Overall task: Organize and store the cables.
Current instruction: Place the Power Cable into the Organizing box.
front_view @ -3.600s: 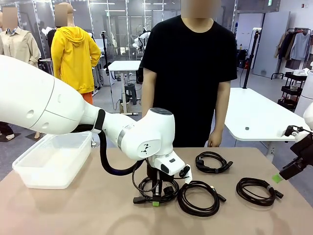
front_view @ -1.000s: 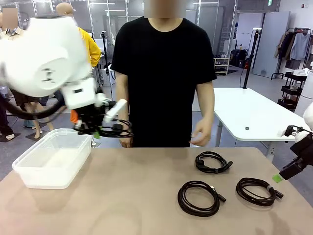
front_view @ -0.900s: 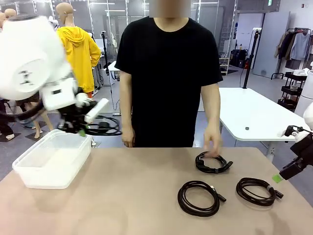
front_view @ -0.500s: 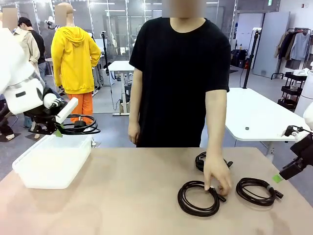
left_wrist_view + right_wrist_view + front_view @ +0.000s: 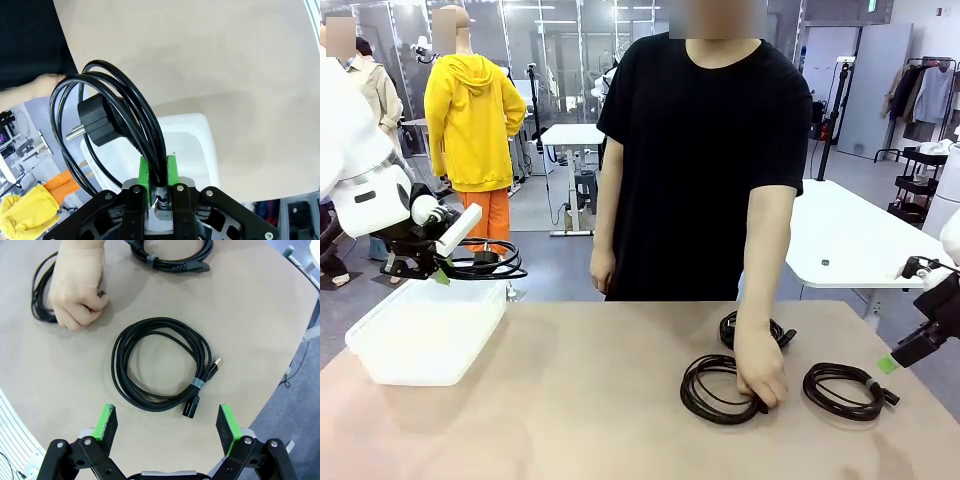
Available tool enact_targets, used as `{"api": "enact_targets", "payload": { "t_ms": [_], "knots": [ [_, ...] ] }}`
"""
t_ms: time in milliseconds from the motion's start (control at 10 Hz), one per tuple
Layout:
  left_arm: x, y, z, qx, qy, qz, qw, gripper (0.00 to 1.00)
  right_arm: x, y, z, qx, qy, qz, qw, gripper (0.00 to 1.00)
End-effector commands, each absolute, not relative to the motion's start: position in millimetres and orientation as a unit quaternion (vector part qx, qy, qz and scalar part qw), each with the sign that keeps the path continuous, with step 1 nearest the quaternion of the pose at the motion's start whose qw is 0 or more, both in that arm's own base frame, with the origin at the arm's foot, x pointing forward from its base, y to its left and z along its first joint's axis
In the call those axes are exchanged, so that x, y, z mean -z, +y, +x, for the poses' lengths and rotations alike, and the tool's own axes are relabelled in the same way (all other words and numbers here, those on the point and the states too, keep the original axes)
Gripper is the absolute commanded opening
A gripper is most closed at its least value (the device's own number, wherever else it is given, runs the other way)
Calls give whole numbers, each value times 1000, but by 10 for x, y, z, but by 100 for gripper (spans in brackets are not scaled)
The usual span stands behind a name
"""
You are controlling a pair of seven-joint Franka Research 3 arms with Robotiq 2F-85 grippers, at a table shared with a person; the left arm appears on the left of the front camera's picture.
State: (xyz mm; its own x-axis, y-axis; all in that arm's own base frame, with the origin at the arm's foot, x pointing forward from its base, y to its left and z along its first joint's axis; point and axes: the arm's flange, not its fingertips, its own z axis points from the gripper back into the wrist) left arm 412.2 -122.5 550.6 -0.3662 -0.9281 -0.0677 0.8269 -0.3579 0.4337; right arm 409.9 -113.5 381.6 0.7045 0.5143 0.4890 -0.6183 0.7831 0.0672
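The left gripper (image 5: 157, 172) is pinching one black cable (image 5: 115, 100) between its green pads, which are pressed tight on a few strands of the coil. The rest of the loop is sticking out past the fingertips, with its plug (image 5: 95, 117) dangling inside the ring. In the front view the coil is lying nearly flat in the air, its long axis running straight on from the fingers. Below and beyond the fingertips the clear bin (image 5: 420, 365) is waiting. The loop is hanging over the bin's far corner and appears to be partly reaching past the rim, so a clean drop probably calls for drawing the fingers further in over the opening first.

The right gripper (image 5: 166, 415) is hovering with its fingers spread wide and holding nothing. A tied coil (image 5: 119, 360) is lying flat on the table (image 5: 240, 315) just ahead of the fingertips, plug end nearest them.

Further out from those fingers, the person's hand (image 5: 80, 285) is closing on the middle coil (image 5: 705, 395) — that one is nearer the person than either arm. A fourth coil (image 5: 752, 335) is resting just beyond the hand.
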Motion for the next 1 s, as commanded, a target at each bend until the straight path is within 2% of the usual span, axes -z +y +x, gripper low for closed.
{"api": "enact_targets", "payload": {
  "t_ms": [0, 400, 600, 800, 900],
  "knots": [
    [-5519, -1044, 4248, 808, -171, 172, 537, 16, -3817, -1114, 4108, -297, -228, 118, 920, 100],
    [-5341, -339, 4847, 786, -187, 137, 574, 16, -3817, -1114, 4108, -297, -228, 118, 920, 100],
    [-5222, -170, 5101, 769, -190, 156, 590, 16, -3817, -1114, 4108, -297, -228, 118, 920, 100],
    [-5024, -79, 5328, 775, -192, 119, 590, 16, -3817, -1114, 4108, -297, -228, 118, 920, 100],
    [-4806, -61, 5479, 773, -173, 101, 603, 16, -3817, -1114, 4108, -297, -228, 118, 920, 100]
  ]
}}
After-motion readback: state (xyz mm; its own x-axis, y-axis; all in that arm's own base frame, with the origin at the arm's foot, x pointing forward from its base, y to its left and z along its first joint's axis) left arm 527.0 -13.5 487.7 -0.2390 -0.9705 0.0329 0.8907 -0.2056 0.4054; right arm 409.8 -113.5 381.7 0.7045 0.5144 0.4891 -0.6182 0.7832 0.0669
